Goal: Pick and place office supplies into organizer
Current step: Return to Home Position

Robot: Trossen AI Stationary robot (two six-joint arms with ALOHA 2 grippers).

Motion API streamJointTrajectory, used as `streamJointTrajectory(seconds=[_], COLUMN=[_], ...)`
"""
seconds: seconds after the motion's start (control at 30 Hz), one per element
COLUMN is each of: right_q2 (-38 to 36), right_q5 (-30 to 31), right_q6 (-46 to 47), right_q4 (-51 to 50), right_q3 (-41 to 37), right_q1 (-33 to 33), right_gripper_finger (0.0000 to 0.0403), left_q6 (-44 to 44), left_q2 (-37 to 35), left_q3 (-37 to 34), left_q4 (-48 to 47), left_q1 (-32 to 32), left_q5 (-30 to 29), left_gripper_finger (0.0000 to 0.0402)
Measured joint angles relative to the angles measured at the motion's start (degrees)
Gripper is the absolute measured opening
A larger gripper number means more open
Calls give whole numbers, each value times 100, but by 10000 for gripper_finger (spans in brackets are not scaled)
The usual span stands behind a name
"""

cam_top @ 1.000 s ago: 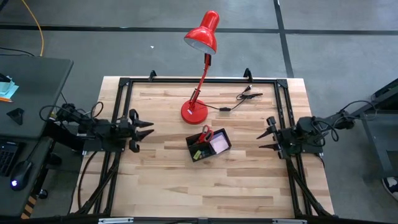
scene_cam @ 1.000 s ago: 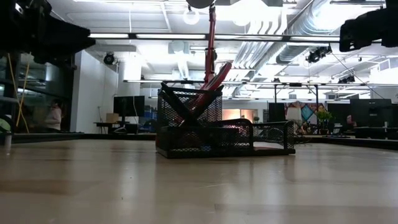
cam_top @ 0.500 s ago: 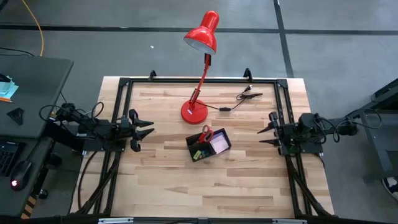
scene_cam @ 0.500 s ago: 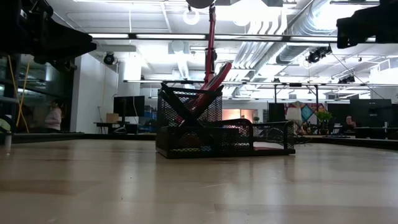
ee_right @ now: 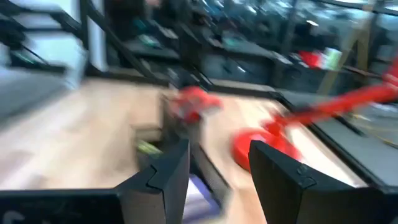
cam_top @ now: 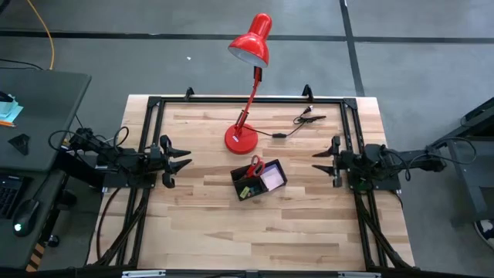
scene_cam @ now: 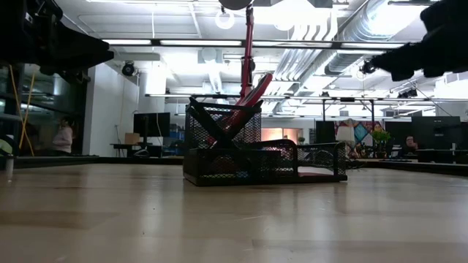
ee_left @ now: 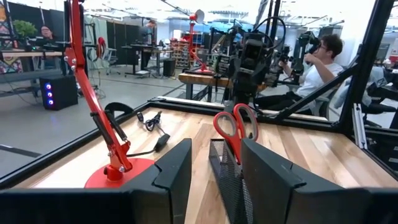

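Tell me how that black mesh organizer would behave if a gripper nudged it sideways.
The organizer looks like thin wire mesh, so probably light; its wide low base suggests sliding on the wooden table rather than tipping. The scissors lean loosely inside and might shift.

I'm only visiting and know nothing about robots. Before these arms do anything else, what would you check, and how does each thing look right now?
1. Left gripper empty: ok. It is open and holds nothing, at the left edge of the table.
2. Right gripper empty: ok. It is open and holds nothing, at the right edge.
3. Scissors in the organizer: ok. The red handles stick up out of it.
4. Pink pad in the organizer: ok. It lies flat in a compartment.
5. No supplies loose on the table: ok. Only the lamp and cable are outside the organizer.
6. Arms apart from the lamp: ok.
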Motion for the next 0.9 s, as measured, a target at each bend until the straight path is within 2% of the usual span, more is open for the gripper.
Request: streamJointTrajectory(seconds=[0.1,0.2,0.9], right_q2=[0,14,9], right_q5=[549,847,908], right_q6=[-286,-496,-409], right_q4=[-419,-470,-485], right_q3=[0,9,11], right_q1=[-46,-57,-55], right_gripper_finger=[157,160,156], left_q6=[-2,-3,-2], left_q2=[0,0,0], left_q3=[0,0,0], left_q4=[0,1,0], left_q1=[0,0,0], left_q5=[0,0,2], left_gripper_finger=[127,127,127])
